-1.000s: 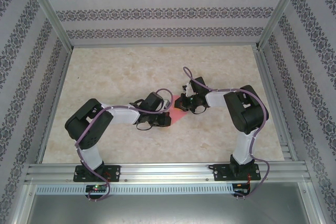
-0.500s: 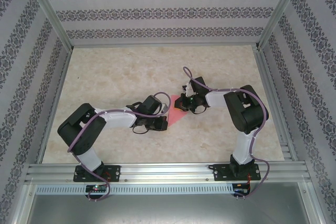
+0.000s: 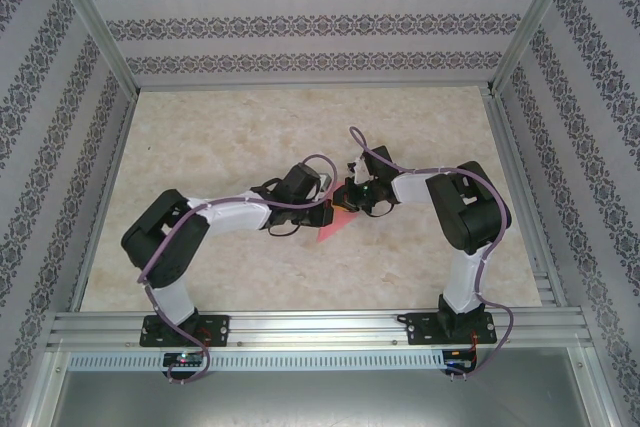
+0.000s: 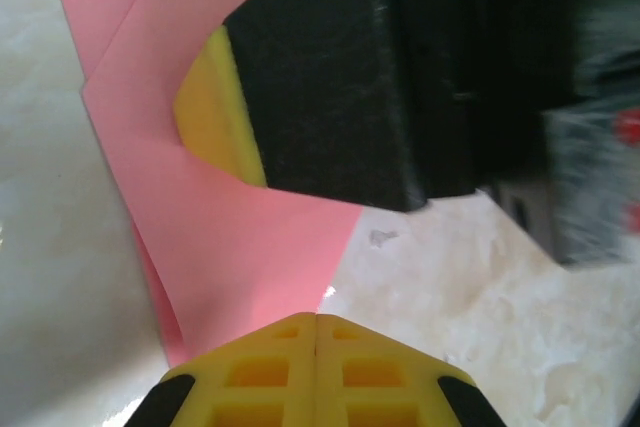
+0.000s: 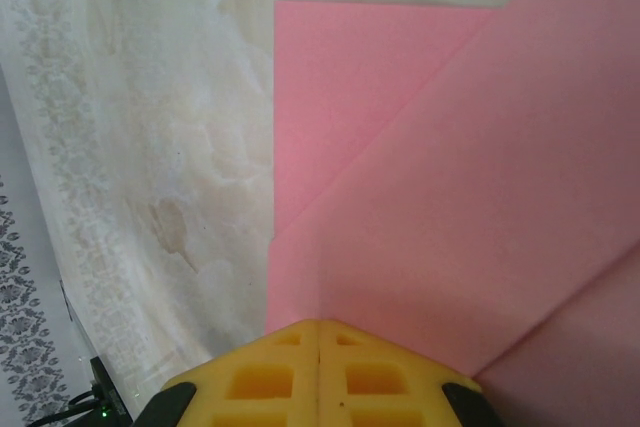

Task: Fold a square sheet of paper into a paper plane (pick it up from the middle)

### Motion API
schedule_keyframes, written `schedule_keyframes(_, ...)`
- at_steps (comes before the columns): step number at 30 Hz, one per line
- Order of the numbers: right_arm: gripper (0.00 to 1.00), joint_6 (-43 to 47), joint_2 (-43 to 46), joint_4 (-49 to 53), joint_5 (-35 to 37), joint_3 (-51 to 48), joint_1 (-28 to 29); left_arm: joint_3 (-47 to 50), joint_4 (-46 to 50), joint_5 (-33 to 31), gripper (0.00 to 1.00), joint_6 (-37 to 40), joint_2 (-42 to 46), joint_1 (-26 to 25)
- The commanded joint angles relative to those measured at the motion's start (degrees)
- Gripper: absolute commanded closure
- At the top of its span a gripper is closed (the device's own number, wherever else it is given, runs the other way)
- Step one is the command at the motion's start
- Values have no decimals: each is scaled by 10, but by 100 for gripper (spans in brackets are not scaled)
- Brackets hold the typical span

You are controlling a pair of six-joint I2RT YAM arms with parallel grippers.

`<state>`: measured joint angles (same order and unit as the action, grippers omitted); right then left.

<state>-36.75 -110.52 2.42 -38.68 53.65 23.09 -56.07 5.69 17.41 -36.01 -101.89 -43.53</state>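
Right fingers (image 5: 268, 355) on folded pink paper (image 5: 430, 197)

no readable text, labels, numbers

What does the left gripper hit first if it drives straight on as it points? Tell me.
Probably the pink paper, which lies right at the closed tips of the left gripper. Past the paper, the right gripper stands in that line, though depth is hard to judge.
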Motion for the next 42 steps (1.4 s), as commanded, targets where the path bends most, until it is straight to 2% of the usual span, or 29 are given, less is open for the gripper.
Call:
schedule_keyframes(1, 100, 19, -62, 64, 113, -28, -8, -23, -18, 5, 99, 6, -34, 5)
schedule_keyframes(6, 100, 19, -62, 65, 114, -30, -7, -21, -11, 16, 99, 3, -62, 4)
schedule_keyframes(13, 100, 20, -62, 72, 120, -29, -9, 27, 10, 36, 99, 2, -54, 5)
schedule_keyframes(20, 100, 24, -57, 82, 128, -28, -10, 96, 14, 66, 100, 1, -11, 0)
schedule_keyframes(29, 100, 25, -58, 83, 130, -28, -12, 124, 60, 71, 100, 32, 54, -12)
schedule_keyframes(33, 100, 25, -59, 84, 130, -28, -12, 110, 55, 54, 100, 28, 81, -12)
schedule_keyframes(37, 100, 23, -60, 83, 131, -29, -12, 95, 8, 17, 100, 3, 107, -12)
schedule_keyframes(42, 100, 22, -63, 79, 129, -30, -12, 74, -33, 2, 100, -15, 92, -11)
